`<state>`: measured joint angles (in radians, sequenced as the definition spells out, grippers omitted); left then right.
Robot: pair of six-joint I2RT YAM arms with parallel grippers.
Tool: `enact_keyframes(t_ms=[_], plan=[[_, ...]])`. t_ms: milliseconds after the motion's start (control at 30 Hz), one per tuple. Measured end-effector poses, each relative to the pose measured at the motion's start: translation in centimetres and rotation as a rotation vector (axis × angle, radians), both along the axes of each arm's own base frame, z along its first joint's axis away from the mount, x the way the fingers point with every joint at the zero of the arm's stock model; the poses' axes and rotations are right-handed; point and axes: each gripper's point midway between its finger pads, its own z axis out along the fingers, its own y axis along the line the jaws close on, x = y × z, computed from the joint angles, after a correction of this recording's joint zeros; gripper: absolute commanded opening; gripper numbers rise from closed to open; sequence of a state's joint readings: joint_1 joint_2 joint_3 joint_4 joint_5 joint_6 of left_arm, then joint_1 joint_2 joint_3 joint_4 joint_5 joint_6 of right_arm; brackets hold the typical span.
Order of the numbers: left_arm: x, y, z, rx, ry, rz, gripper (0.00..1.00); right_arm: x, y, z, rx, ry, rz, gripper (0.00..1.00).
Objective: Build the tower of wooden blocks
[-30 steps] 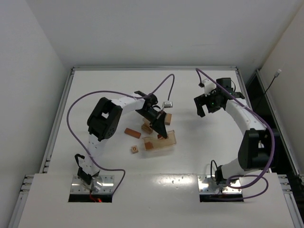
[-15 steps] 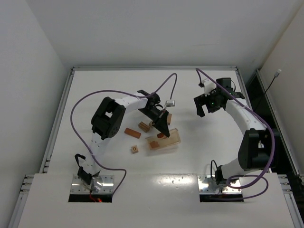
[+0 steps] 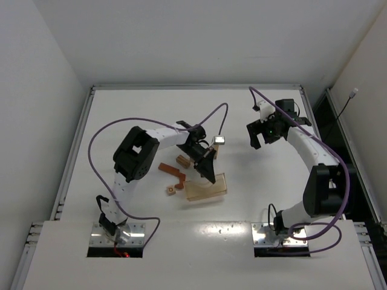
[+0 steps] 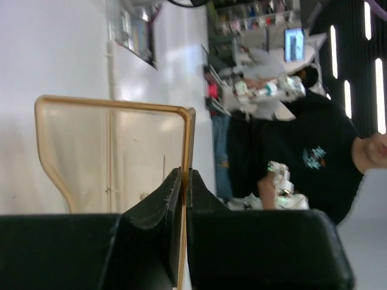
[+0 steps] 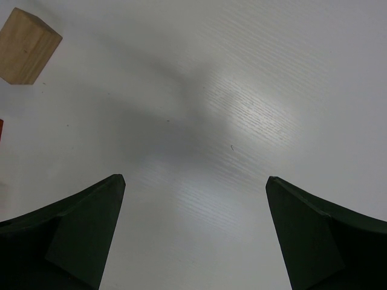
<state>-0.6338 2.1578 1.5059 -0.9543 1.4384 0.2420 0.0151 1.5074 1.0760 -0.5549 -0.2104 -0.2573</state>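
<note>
Left gripper (image 4: 184,176) is clamped tight on the thin rim of the tan box (image 3: 213,188), near the middle of the table (image 3: 121,121). The wood blocks (image 3: 167,168) lie loose and unstacked just left of it. Farther back, toward the right edge, the right gripper (image 5: 193,179) hangs over bare tabletop, fingers spread wide.

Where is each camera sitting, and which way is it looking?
Top external: high behind the arms, looking down on the white table; left arm, right arm show whole.
Left wrist: on the left arm, facing sideways into the room; the shut left gripper pinches the pale tan see-through plastic box by its rim.
Right wrist: on the right arm, facing the table; open right gripper, pale tan wooden cube top left.
Shared: top and left wrist show the box.
</note>
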Motion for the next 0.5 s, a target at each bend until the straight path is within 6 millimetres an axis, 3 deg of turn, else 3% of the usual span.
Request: enact_keyframes(t_ms=[67,167,233,333,433,500], plan=[[0.1,-1.0,0.6,0.015,0.007,-0.021,0.0,0.0,0.0,0.0,0.0,0.0,0.0,1.0],[5.2,-2.9,2.1,-0.088,-0.114,0.016,0.0,0.0,0.0,0.0,0.0,0.0,0.0,1.0],[6.8,-1.6,2.4,-0.107,-0.132,0.06,0.0,0.0,0.0,0.0,0.0,0.0,0.0,1.0],[5.7,0.2,1.2,-0.062,-0.073,0.081,0.0,0.0,0.0,0.0,0.0,0.0,0.0,1.0],[3.6,-0.4,0.9,-0.043,-0.059,0.034,0.0,0.0,0.0,0.0,0.0,0.0,0.0,1.0],[3.0,-0.8,1.9,-0.059,-0.088,0.011,0.0,0.0,0.0,0.0,0.001,0.0,0.001,1.0]])
